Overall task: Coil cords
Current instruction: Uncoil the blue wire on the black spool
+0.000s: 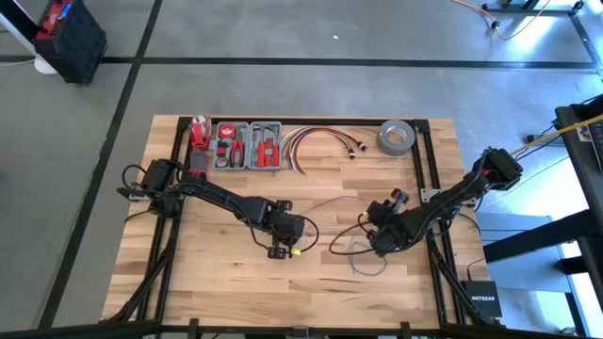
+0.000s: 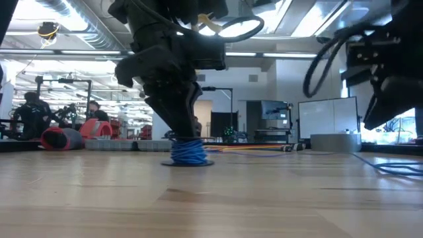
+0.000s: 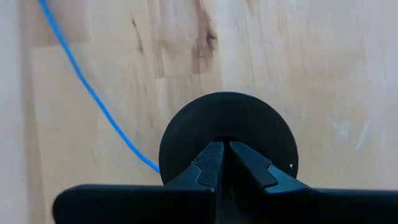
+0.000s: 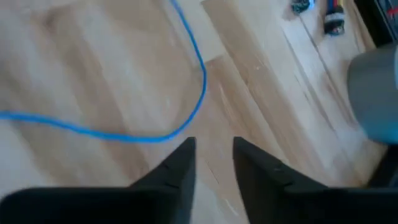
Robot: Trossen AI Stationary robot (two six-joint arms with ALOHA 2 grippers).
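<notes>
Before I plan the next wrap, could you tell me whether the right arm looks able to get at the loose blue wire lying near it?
Probably yes: the right gripper is open just above the blue wire, which lies bare on the table.

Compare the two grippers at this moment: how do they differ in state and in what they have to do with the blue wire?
The left gripper is shut, pinching the round black disc where the blue wire is coiled; the right gripper is open and holds nothing. The left gripper is planted right on the coil, while the right gripper hovers above a loose loop of wire lying on the table. Both point down at the wooden top.
</notes>
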